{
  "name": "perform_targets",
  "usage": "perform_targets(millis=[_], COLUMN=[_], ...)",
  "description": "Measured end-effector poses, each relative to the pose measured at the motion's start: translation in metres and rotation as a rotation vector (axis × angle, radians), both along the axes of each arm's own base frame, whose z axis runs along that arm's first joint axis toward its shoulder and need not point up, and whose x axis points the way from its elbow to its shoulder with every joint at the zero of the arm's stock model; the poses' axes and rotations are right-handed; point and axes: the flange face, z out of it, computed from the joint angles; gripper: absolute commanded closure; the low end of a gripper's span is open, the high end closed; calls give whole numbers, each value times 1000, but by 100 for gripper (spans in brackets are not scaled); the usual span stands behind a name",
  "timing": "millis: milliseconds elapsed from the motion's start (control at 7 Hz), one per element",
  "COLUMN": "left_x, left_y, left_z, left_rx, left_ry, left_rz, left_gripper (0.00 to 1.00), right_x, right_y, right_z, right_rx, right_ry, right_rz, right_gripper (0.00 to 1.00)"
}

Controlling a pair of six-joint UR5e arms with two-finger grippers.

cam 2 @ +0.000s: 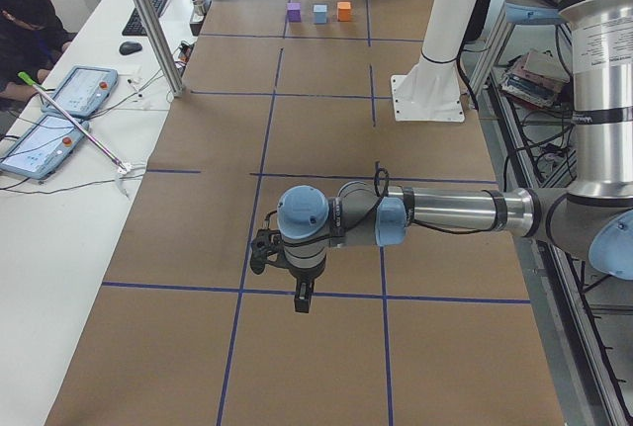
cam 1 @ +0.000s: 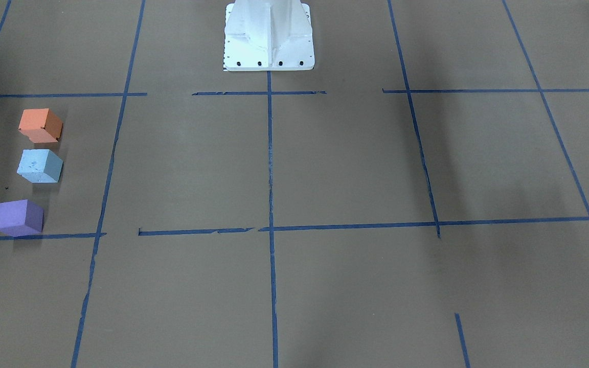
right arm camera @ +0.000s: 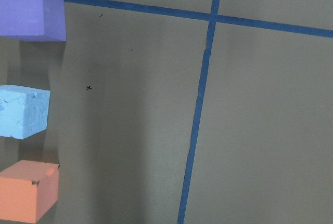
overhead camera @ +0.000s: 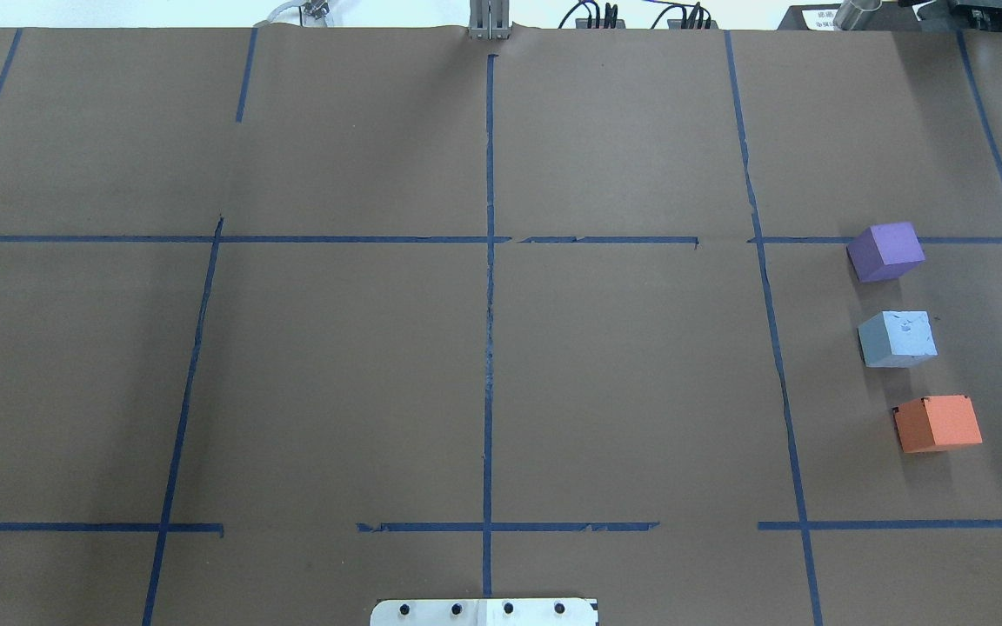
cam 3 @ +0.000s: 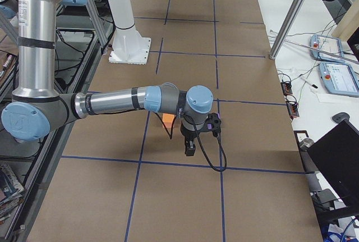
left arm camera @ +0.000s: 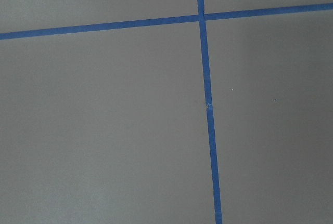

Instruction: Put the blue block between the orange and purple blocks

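Brown surface crossed by blue tape lines, white robot base at bottom centre. At far right, a spaced column: purple block, blue block in the middle, orange block lowest. Side views: left tool and right tool aloft; apart or together, cannot tell.

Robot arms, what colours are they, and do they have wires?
Both the left arm and the right arm are shiny silver tubes joined by round grey joints with light-blue caps. A thin black cable loops off the right arm's wrist.
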Motion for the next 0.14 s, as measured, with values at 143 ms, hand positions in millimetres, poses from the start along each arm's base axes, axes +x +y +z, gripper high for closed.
perform_targets(millis=[143], left_x=[0], left_y=[0], left_z=[0], left_rx=[1], left_ry=[1], left_rz=[0], left_gripper=[0], right_x=[0], right_y=[0], right_z=[0], right_rx=[1], right_ry=[0], right_rz=[0], right_gripper=[0])
